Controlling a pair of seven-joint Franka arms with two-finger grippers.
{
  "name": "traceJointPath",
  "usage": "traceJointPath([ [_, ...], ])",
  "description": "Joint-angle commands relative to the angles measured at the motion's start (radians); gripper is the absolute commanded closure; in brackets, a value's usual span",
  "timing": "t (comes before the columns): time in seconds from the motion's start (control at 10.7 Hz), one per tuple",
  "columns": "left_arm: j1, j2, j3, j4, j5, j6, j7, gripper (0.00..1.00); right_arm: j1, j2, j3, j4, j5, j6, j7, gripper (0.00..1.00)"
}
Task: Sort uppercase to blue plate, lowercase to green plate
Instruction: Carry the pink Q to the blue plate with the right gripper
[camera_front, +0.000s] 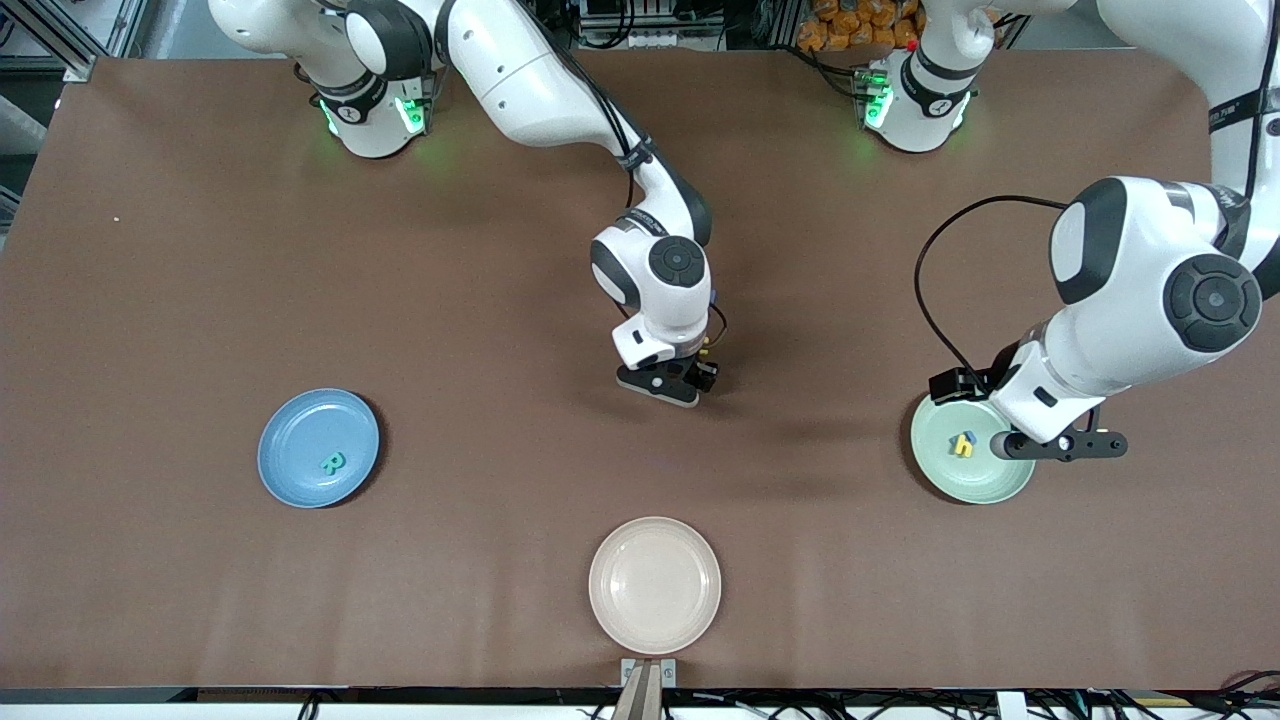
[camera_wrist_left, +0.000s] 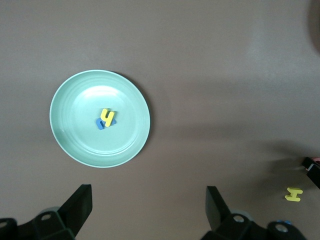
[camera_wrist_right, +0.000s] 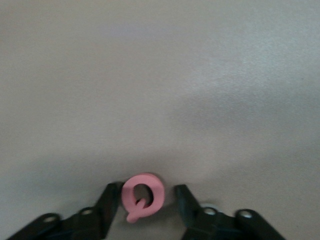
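The pink Q (camera_wrist_right: 145, 197) lies flat on the table between my right gripper's (camera_wrist_right: 146, 190) open fingers; one finger touches it, the other stands a little off. In the front view that gripper (camera_front: 668, 388) is low at the table's middle and hides the Q. My left gripper (camera_front: 1062, 445) is open and empty over the green plate's (camera_front: 985, 480) rim; it also shows in the left wrist view (camera_wrist_left: 148, 196). The green plate (camera_wrist_left: 75, 135) holds the yellow h (camera_wrist_left: 107, 118) on top of a blue letter (camera_wrist_left: 99, 124). The blue plate (camera_front: 290, 440) holds the teal R (camera_front: 333, 462). The yellow H (camera_wrist_left: 294, 194) lies on the table.
A cream plate (camera_front: 654, 585) sits near the table's front edge, nearer to the front camera than my right gripper. A blue letter near the yellow H is only partly in view.
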Motion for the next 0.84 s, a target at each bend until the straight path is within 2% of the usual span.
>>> traceJointPath([
  [0.0, 0.010, -0.041, -0.001, -0.021, 0.020, -0.032, -0.001, 0.00, 0.010, 0.027, -0.015, 0.009, 0.007, 0.002, -0.016, 1.00],
  [0.37, 0.007, -0.045, 0.000, -0.019, 0.009, -0.033, -0.013, 0.00, -0.007, -0.013, -0.015, 0.009, 0.007, -0.025, -0.045, 1.00],
  [0.74, -0.011, -0.042, -0.017, -0.033, -0.015, -0.038, -0.036, 0.00, -0.114, -0.123, -0.009, 0.005, 0.008, -0.168, -0.233, 1.00],
])
